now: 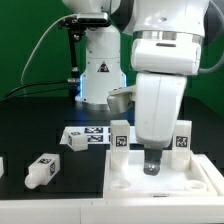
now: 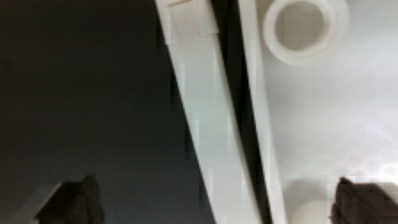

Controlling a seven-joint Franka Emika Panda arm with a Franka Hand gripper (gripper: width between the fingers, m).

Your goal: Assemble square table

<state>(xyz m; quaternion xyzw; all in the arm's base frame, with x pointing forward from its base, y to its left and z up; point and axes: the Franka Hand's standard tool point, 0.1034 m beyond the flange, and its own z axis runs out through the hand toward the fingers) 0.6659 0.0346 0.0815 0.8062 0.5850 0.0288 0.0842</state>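
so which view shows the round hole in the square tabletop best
The wrist view: the round hole is close up, its rim plain. The exterior view shows the square tabletop below the gripper, but the holes look small there.

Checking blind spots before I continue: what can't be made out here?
Tabletop: exterior view, arm hides its middle.
Fingertips: wrist view, cut off by the edge.
Leg tags: wrist view, out of frame.

A robotics lab: a white robot base (image 1: pixel 100 72) on a black table (image 1: pixel 25 125), beside a tag-printed marker board (image 1: pixel 85 137)
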